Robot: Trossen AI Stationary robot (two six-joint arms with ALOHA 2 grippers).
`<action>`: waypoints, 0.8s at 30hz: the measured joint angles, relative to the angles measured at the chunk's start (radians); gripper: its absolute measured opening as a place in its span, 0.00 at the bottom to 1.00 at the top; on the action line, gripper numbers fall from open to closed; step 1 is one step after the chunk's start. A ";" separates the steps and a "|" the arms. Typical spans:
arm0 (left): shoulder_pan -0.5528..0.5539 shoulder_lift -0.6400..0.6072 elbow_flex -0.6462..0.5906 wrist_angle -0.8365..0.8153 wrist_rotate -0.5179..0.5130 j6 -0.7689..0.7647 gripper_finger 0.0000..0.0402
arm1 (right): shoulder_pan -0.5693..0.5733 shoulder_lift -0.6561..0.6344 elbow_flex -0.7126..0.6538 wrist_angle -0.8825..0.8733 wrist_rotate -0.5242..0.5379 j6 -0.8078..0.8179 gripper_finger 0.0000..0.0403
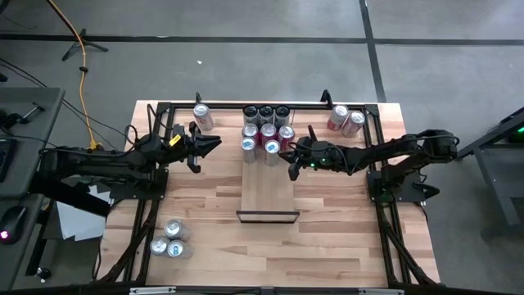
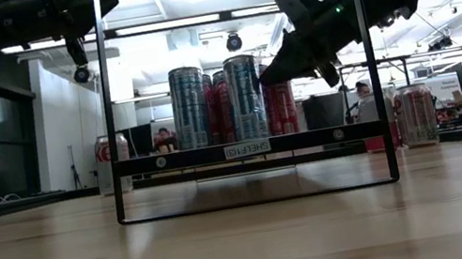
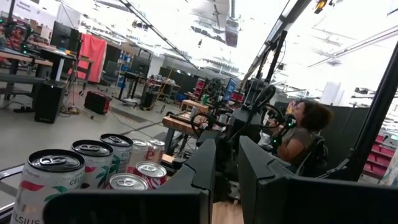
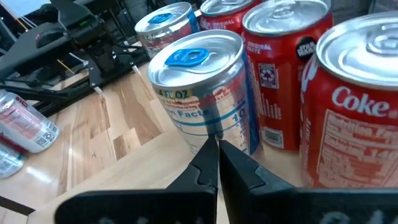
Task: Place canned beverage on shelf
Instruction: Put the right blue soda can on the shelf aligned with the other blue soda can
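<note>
The shelf (image 1: 268,188) is a pale wood panel in the middle of the table, with a black bar at its near end. Several cans (image 1: 266,135) stand upright in a cluster on its far end; the low view shows them as cans (image 2: 230,99). My right gripper (image 1: 288,157) is shut and sits at the cluster's right near corner. Its tips (image 4: 217,158) point at a silver can with a blue tab (image 4: 205,93). My left gripper (image 1: 214,145) is shut and waits left of the cluster, holding nothing. My right gripper's shut fingertips (image 4: 210,163) stand right at the lower side of the silver blue-tab can (image 4: 214,127), slanting down from the table's right. I cannot tell whether they touch it. The can stands upright on the shelf.
One can (image 1: 202,117) stands at the far left and two red-and-white cans (image 1: 346,120) at the far right. A few more cans (image 1: 170,240) lie near the left front. A black rail frame (image 1: 164,106) runs round the table's far and side edges. A person (image 3: 305,134) sits beyond the table.
</note>
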State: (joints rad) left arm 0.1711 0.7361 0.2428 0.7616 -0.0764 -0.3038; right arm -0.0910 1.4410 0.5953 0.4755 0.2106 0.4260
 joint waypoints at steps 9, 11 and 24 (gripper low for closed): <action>0.000 0.000 0.000 0.000 -0.012 0.000 0.04 | 0.000 0.000 0.000 -0.023 0.069 0.012 0.00; 0.000 0.000 0.000 0.000 -0.013 0.000 0.04 | 0.000 0.000 0.000 -0.020 0.069 0.022 0.00; 0.000 0.000 0.000 0.000 -0.018 -0.017 0.04 | 0.000 0.128 0.000 0.137 0.080 0.073 0.00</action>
State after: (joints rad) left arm 0.1711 0.7364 0.2428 0.7616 -0.0944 -0.3211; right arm -0.0910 1.5689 0.5957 0.6125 0.2901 0.4994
